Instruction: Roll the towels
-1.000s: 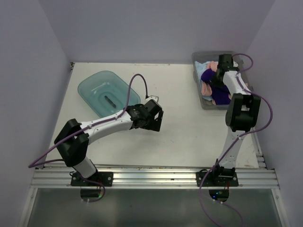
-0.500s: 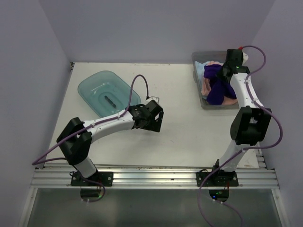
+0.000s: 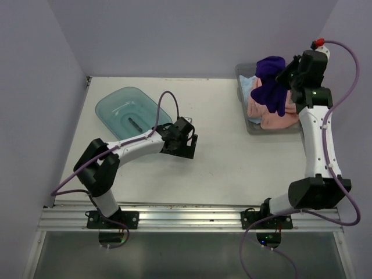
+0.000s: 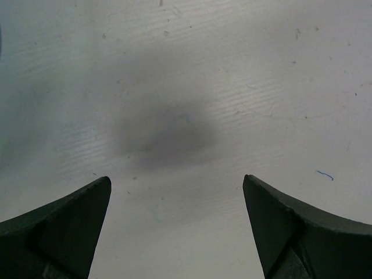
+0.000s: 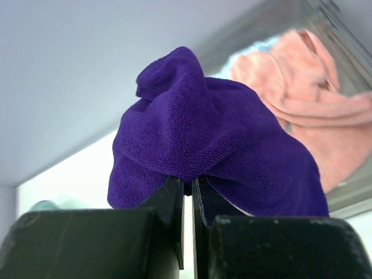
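1. My right gripper (image 3: 289, 75) is pinched shut on a fold of the dark purple towel (image 3: 270, 87); in the right wrist view the fingers are nearly together with cloth bulging over them.
2. The towel hangs bunched, with no clear long axis; it droops down from my fingers above the grey plastic bin (image 3: 273, 132) at the far right corner.
3. The salmon pink towel (image 3: 270, 114) lies crumpled in the bin below; the light blue towel (image 3: 246, 85) shows at the bin's left side.
4. My left gripper (image 3: 189, 154) hovers spread wide and empty over the bare table (image 3: 232, 163), just beside the teal tub (image 3: 116, 107).
5. The relation that matters: the open tabletop lies left of and nearer than the held towel; my right arm has it, my left is well apart; I judge laying it flat comes next.
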Available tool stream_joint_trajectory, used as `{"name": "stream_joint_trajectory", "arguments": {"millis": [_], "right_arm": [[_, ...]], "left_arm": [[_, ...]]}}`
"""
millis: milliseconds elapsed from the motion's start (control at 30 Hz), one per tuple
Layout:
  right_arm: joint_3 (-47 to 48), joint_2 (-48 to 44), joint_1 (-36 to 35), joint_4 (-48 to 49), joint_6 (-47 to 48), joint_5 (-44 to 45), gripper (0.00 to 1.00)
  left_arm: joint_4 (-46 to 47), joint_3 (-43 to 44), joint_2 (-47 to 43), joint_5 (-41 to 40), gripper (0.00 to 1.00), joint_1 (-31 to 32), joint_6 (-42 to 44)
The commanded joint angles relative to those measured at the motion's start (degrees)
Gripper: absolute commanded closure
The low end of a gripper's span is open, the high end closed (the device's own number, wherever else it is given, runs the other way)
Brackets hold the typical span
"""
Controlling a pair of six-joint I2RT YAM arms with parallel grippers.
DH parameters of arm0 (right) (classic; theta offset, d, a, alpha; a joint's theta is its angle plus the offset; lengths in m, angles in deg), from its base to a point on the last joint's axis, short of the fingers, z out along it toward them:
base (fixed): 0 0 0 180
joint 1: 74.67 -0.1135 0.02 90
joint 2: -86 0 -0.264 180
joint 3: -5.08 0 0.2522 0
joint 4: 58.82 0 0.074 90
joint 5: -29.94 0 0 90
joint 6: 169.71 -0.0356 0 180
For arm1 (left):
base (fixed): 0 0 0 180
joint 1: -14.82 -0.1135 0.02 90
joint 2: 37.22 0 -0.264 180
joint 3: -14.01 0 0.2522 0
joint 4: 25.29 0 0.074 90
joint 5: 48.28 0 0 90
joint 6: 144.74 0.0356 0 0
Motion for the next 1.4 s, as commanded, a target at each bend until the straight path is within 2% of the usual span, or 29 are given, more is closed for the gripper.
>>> {"name": "stream_joint_trajectory", "arguments": {"millis": [0, 133, 267, 433, 900, 1167, 1367], "right_arm": [[4.55, -6.01, -1.85, 1.03, 0.75, -4.73, 1.0], [3.86, -8.65, -8.69, -0.29, 1.72, -4.56, 1.0], [0.44, -10.32, -12.58, -1.0, 1.37, -4.56, 1.0], [-4.66, -11.91, -13.64, -1.61, 0.84, -4.64, 1.0], [-11.52, -14.55, -13.64, -3.2, 2.07, -5.95, 1.0], [-12.93, -14.02, -13.64, -3.98, 3.12, -5.96, 1.0], [-14.07, -13.14, -14.16, -4.86, 4.26, -9.47, 1.0]], "left_arm": [[4.01, 1.16, 1.64, 4.35, 0.0, -4.22, 1.29], [5.41, 5.36, 3.41, 6.46, 0.0, -5.81, 2.51], [5.42, 10.64, 6.83, 7.35, 0.0, -5.81, 3.04], [-1.15, 15.66, 11.93, 1.3, 0.0, -7.56, 3.66], [-5.83, 7.32, 2.54, -5.74, 0.0, -19.6, 4.36], [-10.4, 4.33, -0.8, -10.23, 0.0, -24.35, 3.13], [-13.03, 1.95, -3.71, -13.39, 0.0, -27.6, 2.34]]}}
